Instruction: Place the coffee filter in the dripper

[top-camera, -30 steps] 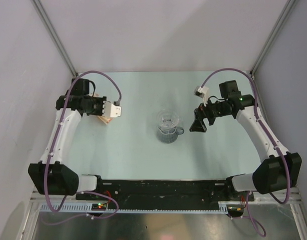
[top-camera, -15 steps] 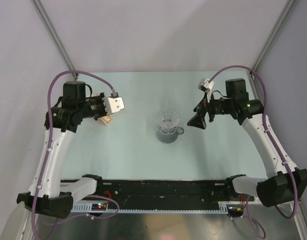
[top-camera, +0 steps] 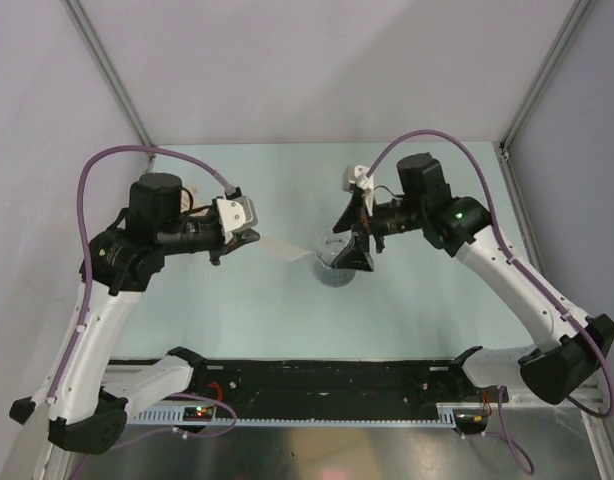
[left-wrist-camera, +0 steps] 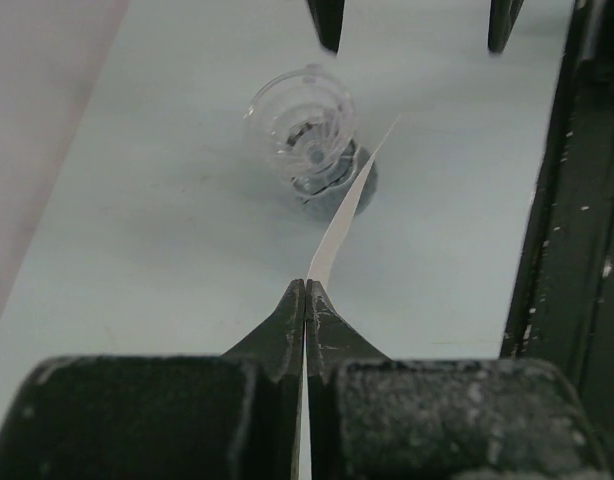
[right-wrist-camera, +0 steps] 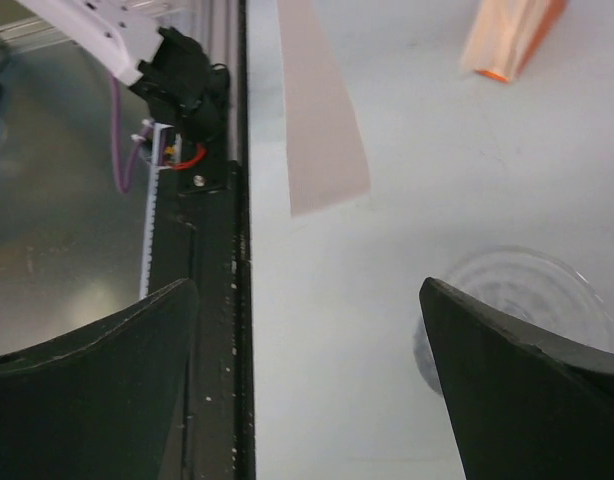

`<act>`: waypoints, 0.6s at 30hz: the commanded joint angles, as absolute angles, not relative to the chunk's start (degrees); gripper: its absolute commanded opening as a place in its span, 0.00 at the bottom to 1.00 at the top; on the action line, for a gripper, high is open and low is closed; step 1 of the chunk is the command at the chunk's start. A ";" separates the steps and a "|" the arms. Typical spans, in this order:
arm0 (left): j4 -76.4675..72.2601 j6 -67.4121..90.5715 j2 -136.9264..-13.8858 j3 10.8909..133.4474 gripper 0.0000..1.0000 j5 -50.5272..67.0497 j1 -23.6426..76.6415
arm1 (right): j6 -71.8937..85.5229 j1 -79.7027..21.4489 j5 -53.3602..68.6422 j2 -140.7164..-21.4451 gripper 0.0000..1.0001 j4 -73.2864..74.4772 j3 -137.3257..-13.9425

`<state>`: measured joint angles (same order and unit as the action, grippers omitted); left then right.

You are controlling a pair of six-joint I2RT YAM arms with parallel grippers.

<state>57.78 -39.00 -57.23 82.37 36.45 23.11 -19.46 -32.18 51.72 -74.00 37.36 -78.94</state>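
The coffee filter (left-wrist-camera: pixel 343 212), a thin white paper sheet, shows edge-on in the left wrist view. My left gripper (left-wrist-camera: pixel 307 287) is shut on its near end, and its far tip reaches beside the dripper (left-wrist-camera: pixel 302 128). From above, the left gripper (top-camera: pixel 243 240) holds the filter (top-camera: pixel 283 249) out rightward toward the translucent ribbed dripper (top-camera: pixel 334 268). My right gripper (top-camera: pixel 358 246) hangs open just over the dripper's right side, holding nothing. In the right wrist view the gripper (right-wrist-camera: pixel 309 288) is wide open. The dripper (right-wrist-camera: pixel 517 285) sits partly behind its right finger, and the filter (right-wrist-camera: pixel 319 110) shows farther off.
A tan stack (right-wrist-camera: pixel 512 35) lies on the table beyond the filter in the right wrist view. The black base rail (top-camera: pixel 317 378) runs along the table's near edge. Grey walls close in the back and both sides.
My left gripper has come right from the tan stack toward the dripper with the filter in it. My right gripper has swung left and now hangs over the dripper, still open.
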 commanded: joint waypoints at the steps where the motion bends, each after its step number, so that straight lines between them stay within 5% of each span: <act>1: 56.84 -30.22 -57.46 85.27 0.00 41.19 24.89 | -13.87 -37.25 53.96 -75.68 1.00 31.64 -81.53; 11: 56.26 -26.08 -56.00 84.92 0.00 45.15 25.44 | -11.21 -46.05 49.43 -80.76 0.93 25.47 -84.11; 18: 56.14 -25.24 -55.36 84.12 0.00 44.10 25.52 | -4.93 -46.98 49.53 -82.10 0.16 20.54 -83.89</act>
<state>57.58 -27.33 -56.31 83.74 42.87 25.04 -9.82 -46.52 49.95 -81.89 25.80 -81.60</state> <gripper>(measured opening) 0.003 0.353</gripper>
